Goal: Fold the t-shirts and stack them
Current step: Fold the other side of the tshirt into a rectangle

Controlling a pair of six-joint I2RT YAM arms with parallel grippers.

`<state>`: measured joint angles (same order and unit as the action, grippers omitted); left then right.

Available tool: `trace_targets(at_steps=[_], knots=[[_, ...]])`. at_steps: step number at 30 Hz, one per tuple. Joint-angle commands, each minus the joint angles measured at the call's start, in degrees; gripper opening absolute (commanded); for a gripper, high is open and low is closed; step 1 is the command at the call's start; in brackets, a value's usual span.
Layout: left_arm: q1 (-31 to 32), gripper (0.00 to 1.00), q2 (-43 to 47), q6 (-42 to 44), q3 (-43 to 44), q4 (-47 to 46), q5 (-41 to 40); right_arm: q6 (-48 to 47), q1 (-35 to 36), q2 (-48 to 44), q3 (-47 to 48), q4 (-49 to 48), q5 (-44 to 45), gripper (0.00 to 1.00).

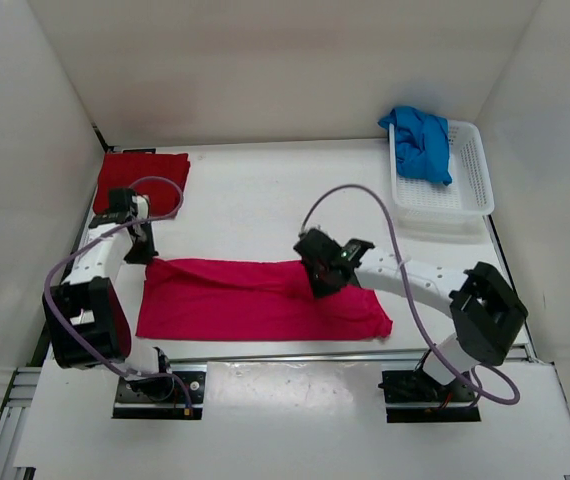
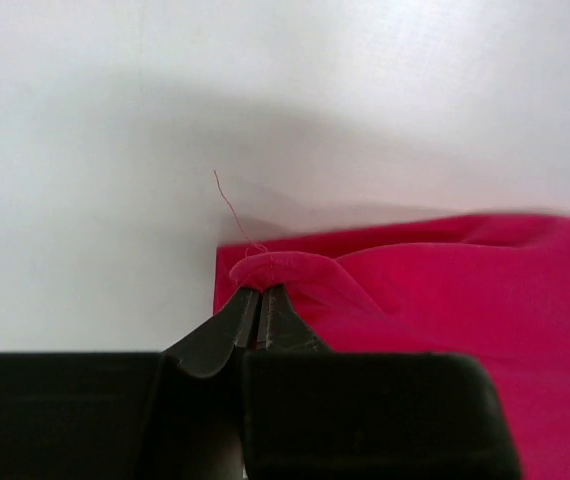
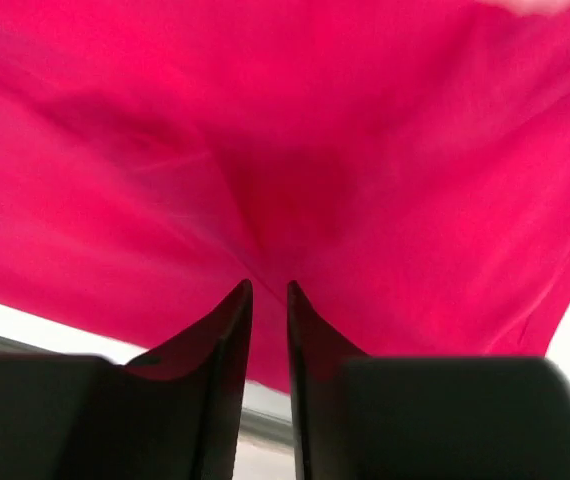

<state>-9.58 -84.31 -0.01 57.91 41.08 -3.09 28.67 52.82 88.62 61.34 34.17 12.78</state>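
Magenta t-shirt (image 1: 235, 300) folded into a long band across the table (image 1: 265, 200).
Left pincer (image 2: 262, 292) pinches its corner; right pincer (image 3: 269, 288) opens above the fabric.

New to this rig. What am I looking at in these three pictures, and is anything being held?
Two robot arms are bolted at the near edge of the table. The wide picture looks down from above and behind them. The other two come from wrist cameras, with each arm's own fingers at the bottom. A pink t-shirt lies flat in front, a dark red t-shirt sits folded far left, and a blue t-shirt is bunched in a white basket far right. The left tool pinches the pink shirt's corner; the right tool is opening above the fabric.
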Motion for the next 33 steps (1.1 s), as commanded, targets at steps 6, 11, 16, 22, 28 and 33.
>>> trace_targets(at_steps=[6,11,16,22,28,33], knots=[[1.8,0.1,4.3,0.0,-8.0,0.8,-3.0,2.0,3.2,-14.5,-17.1,-1.9,-2.1,0.4],[2.3,0.1,4.9,0.0,-8.0,0.8,-2.4,4.6,-0.9,-25.9,-16.9,-1.9,0.3,0.46],[3.0,0.1,4.9,0.0,-8.0,0.8,-2.4,5.3,-6.0,-15.8,-7.0,0.4,-3.5,0.46],[3.6,0.1,4.9,0.0,-9.0,0.8,-1.4,1.5,-3.9,5.6,12.1,5.5,-6.9,0.55],[3.6,0.1,4.9,0.0,-9.6,0.8,-0.9,0.4,-3.2,16.8,20.1,8.1,-8.9,0.55],[3.6,0.1,4.3,0.0,-9.6,0.8,-0.9,0.5,-2.7,23.2,23.8,11.7,-10.9,0.51]])
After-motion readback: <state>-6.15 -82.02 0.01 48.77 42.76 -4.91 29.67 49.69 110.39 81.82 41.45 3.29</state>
